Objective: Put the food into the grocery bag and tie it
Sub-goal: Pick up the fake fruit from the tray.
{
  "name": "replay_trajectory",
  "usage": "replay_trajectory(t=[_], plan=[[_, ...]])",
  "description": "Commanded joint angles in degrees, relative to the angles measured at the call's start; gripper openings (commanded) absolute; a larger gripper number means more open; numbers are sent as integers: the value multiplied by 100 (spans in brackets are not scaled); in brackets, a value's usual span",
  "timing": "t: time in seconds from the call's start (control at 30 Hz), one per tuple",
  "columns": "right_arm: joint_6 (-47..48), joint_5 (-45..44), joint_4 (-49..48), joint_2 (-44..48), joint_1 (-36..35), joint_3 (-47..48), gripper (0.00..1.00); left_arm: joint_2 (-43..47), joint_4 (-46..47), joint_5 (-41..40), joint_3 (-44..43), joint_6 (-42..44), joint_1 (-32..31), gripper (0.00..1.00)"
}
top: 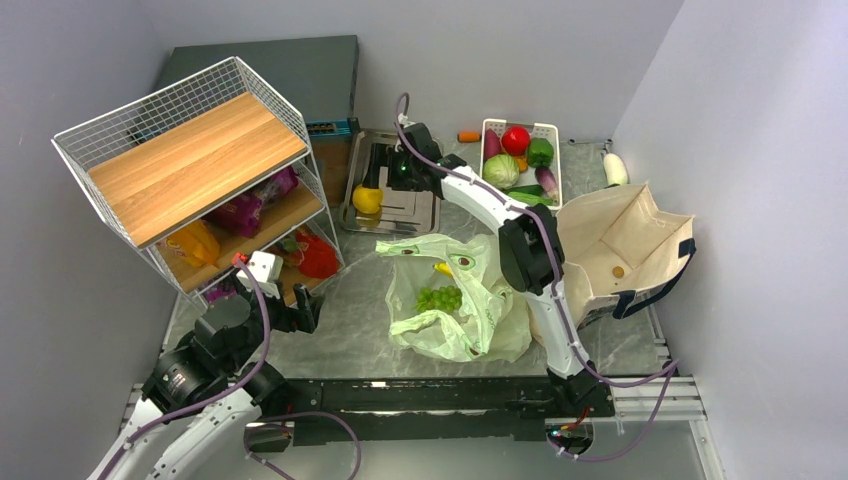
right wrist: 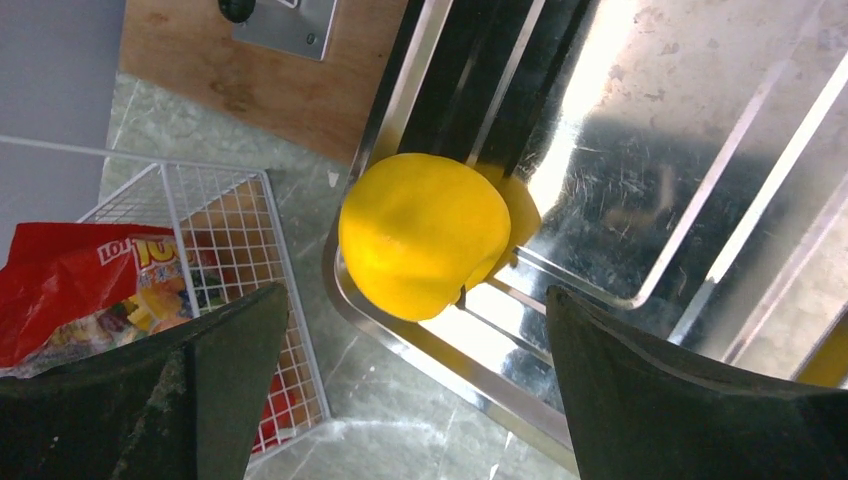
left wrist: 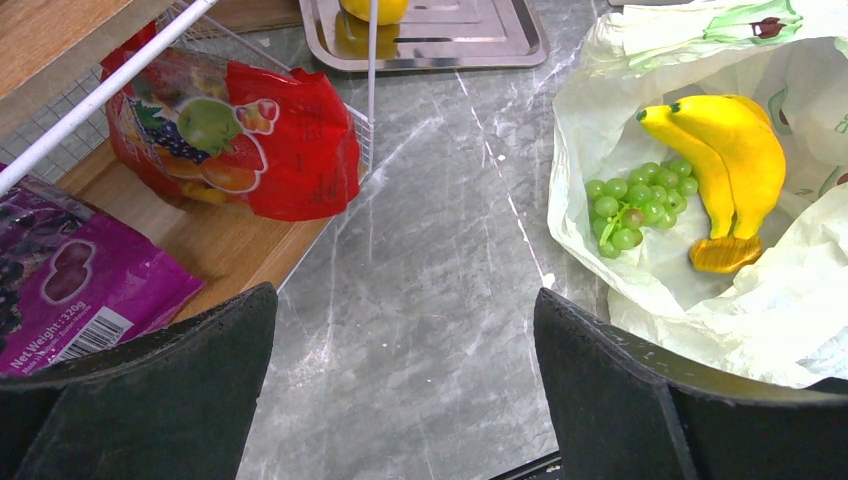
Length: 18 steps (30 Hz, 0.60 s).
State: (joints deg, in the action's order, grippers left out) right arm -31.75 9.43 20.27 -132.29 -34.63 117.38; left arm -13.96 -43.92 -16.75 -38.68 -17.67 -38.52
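Yellow lemon (right wrist: 420,235) on tray (right wrist: 700,100); grapes in plain view in bag (left wrist: 700,300); left fingers (left wrist: 160,390), right fingers (right wrist: 680,400) wide, empty.

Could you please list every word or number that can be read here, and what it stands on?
"Net Weight: 320g": purple packet, by its barcode.
"LOT", cut off: red packet, white letters.
"10", partly hidden: same red packet, yellow digits.
Remaining print on both packets is too blurred to read; the grocery bag shows only avocado pictures.
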Motion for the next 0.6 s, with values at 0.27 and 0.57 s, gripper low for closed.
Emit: replay_trajectory(t=[0.27,0.57], plan=[[-162,183,-805,-547,-31,401,100,51,238,67,15,53,59,99],[-162,287,-964,-808,-113,500,100,57,252,84,22,67,110,99]])
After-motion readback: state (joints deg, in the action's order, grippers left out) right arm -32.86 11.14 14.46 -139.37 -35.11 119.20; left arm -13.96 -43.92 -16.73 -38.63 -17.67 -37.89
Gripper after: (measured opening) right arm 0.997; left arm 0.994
